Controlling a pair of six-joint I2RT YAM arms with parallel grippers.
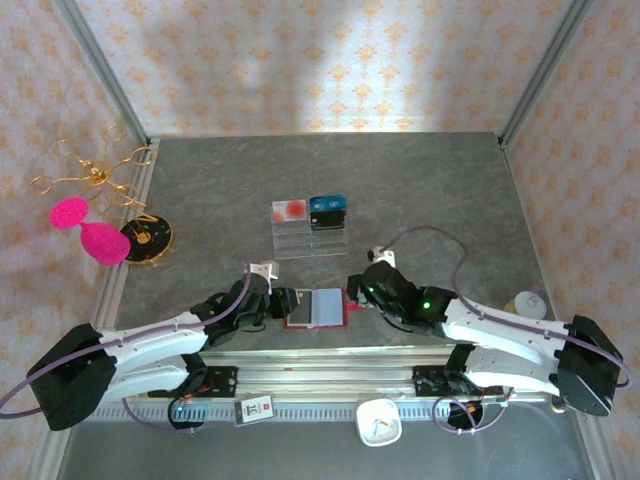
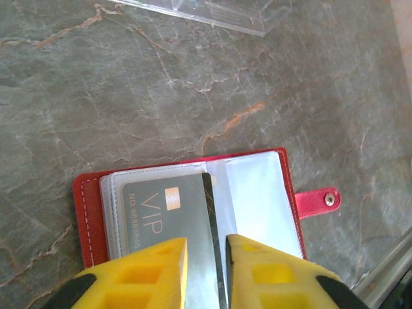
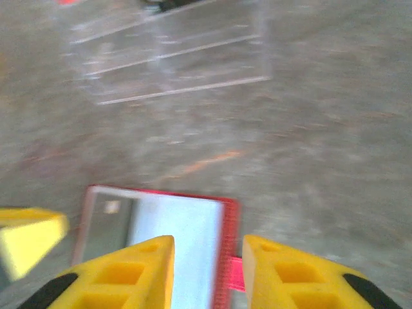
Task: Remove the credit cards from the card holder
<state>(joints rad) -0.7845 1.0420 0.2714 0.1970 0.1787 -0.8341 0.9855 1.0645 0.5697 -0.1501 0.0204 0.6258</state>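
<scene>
The left gripper is almost closed around the edge of a grey card; I cannot tell if it pinches. The right gripper hangs open over the holder, which lies open on the desk. The card is not out yet.

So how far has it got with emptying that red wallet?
Done: the card holder lies open on the table. In hand: the left hand straddles the edge of a grey VIP card, with a gap, not pinching. The right hand hovers open at the card holder's side by the snap tab. Left: that card sits in its sleeve, not yet out. Whether more cards remain, I can't tell.
</scene>
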